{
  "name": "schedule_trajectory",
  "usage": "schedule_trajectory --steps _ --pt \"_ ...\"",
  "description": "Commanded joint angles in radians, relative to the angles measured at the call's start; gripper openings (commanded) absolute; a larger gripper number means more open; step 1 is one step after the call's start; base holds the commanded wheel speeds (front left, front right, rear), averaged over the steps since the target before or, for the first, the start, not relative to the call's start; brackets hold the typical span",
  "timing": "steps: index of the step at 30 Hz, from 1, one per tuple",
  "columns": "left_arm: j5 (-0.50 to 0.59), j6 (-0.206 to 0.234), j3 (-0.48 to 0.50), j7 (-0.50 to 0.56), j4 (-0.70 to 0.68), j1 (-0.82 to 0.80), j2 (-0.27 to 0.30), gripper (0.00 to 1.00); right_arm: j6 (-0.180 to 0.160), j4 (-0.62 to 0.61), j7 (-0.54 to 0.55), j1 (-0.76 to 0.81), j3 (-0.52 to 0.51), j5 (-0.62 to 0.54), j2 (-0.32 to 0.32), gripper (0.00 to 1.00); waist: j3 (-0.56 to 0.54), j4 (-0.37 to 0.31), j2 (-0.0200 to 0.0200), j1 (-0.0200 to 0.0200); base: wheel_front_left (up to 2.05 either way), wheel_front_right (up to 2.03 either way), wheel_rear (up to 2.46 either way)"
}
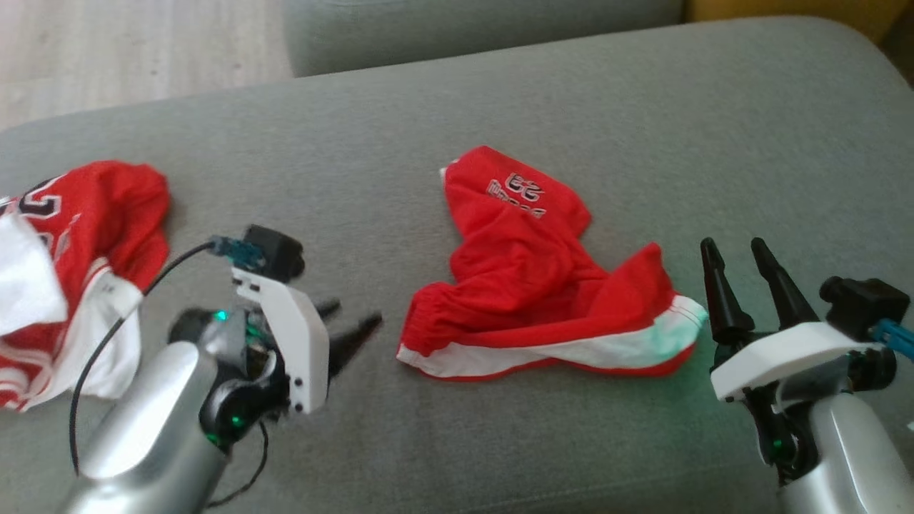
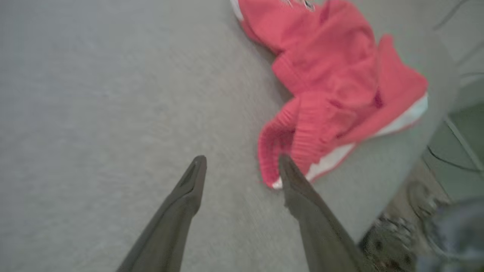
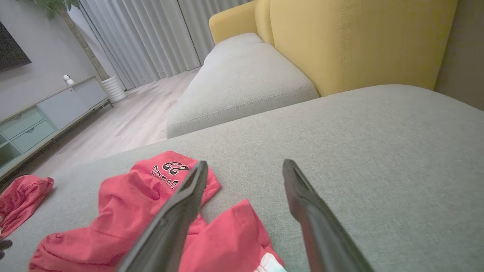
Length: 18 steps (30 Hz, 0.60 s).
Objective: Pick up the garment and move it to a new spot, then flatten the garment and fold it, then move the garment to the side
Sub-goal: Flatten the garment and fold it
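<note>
The garment [image 1: 532, 278], red shorts with a white hem and a printed 23, lies crumpled in the middle of the grey cushion [image 1: 500, 107]. It also shows in the left wrist view [image 2: 332, 90] and the right wrist view [image 3: 124, 219]. My left gripper [image 1: 350, 325] is open, fingers pointing right at the waistband end, a short gap away; its fingertips [image 2: 198, 166] hover over bare cushion. My right gripper [image 1: 735, 260] stands open just right of the white hem, fingers upward, holding nothing. In the right wrist view its left finger [image 3: 189, 192] overlaps the shorts.
A second red and white garment [image 1: 71, 264] is heaped at the cushion's left end. Behind are another grey seat [image 3: 242, 79], a yellow backrest [image 3: 359, 41], wood floor [image 1: 128, 50] and a low cabinet [image 3: 34, 121]. The cushion's front edge drops off in the left wrist view.
</note>
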Motion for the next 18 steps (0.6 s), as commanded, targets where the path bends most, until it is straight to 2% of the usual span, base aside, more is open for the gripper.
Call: schedule_trajectory --steps 1,5,9,18 --pt "-0.052 0.001 0.010 0.030 -0.028 -0.047 0.037 1.00 0.008 -0.026 -0.012 -0.041 0.025 -0.001 -0.001 1.00 0.016 -0.026 0.0000 0.0000 0.00 0.00 0.00" --pt "-0.237 0.000 -0.098 0.146 -0.041 -0.106 0.108 1.00 0.008 -0.011 -0.018 -0.058 0.032 0.005 -0.002 1.00 0.034 -0.066 0.0000 0.0000 0.00 0.00 0.00" --pt "-0.306 0.000 -0.175 0.171 -0.032 -0.165 0.161 1.00 0.008 0.001 -0.021 -0.072 0.043 0.010 -0.005 1.00 0.051 -0.095 0.0000 0.0000 0.00 0.00 0.00" --pt "-0.432 0.000 -0.306 0.143 0.025 -0.262 0.177 1.00 0.008 0.024 -0.029 -0.096 0.060 0.022 -0.010 1.00 0.073 -0.124 0.0000 0.0000 0.00 0.00 0.00"
